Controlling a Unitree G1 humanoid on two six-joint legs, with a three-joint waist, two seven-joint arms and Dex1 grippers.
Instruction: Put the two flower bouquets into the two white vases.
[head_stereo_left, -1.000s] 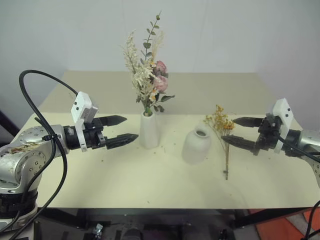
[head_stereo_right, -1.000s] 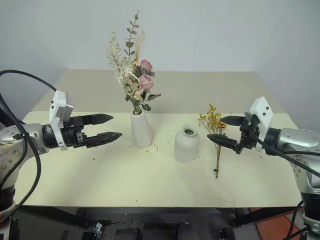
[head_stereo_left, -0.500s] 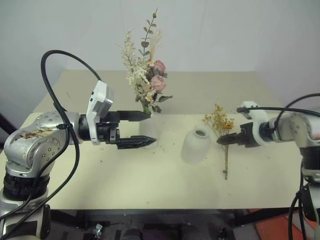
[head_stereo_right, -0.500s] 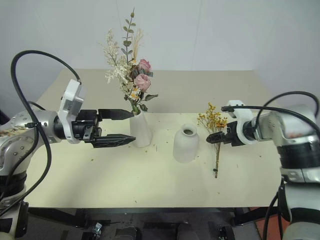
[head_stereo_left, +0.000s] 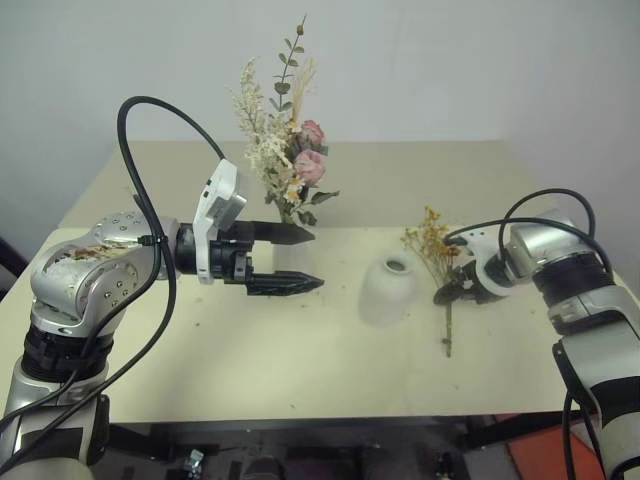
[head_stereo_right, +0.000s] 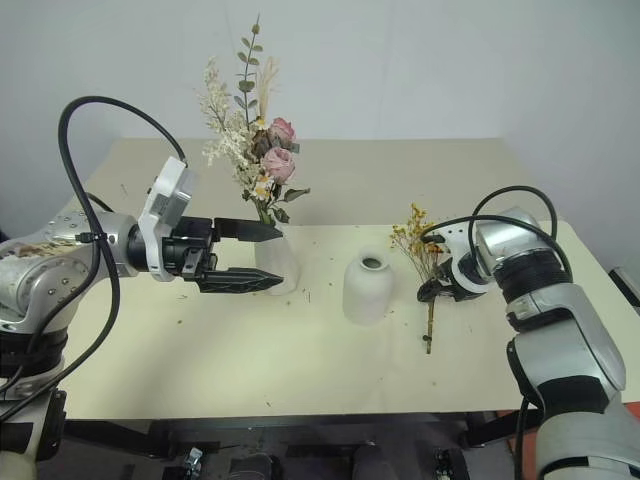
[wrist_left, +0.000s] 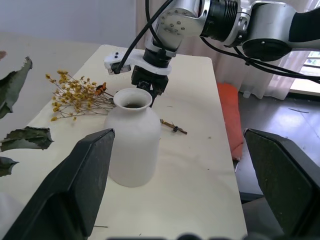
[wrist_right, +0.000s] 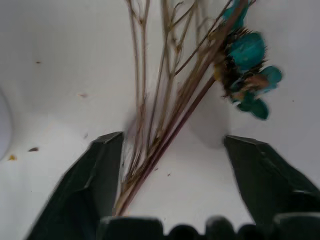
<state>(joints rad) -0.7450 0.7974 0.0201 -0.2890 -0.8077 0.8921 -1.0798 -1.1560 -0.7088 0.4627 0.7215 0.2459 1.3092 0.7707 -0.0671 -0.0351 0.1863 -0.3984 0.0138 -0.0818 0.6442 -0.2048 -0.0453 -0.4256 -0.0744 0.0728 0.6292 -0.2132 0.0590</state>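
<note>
The mixed bouquet (head_stereo_left: 283, 150) of cream sprigs, pink roses and green leaves stands upright in the tall white vase (head_stereo_right: 280, 268). My left gripper (head_stereo_left: 314, 260) hangs open and level just in front of that vase, holding nothing. The squat white vase (head_stereo_left: 389, 290) stands empty mid-table, also seen in the left wrist view (wrist_left: 132, 142). To its right the yellow bouquet (head_stereo_left: 434, 247) lies flat on the table. My right gripper (head_stereo_left: 449, 291) points down over its thin stems (wrist_right: 162, 132). Its fingers (wrist_right: 100, 185) stand apart on either side of the stems, not closed on them.
The cream table (head_stereo_left: 250, 370) has bare room in front of both vases and at the back. Small flower crumbs lie scattered around the vases. A white wall stands behind the table's far edge.
My right gripper has swung from level to pointing down and dropped onto the yellow bouquet's stems. My left gripper has moved right, in front of the tall vase.
</note>
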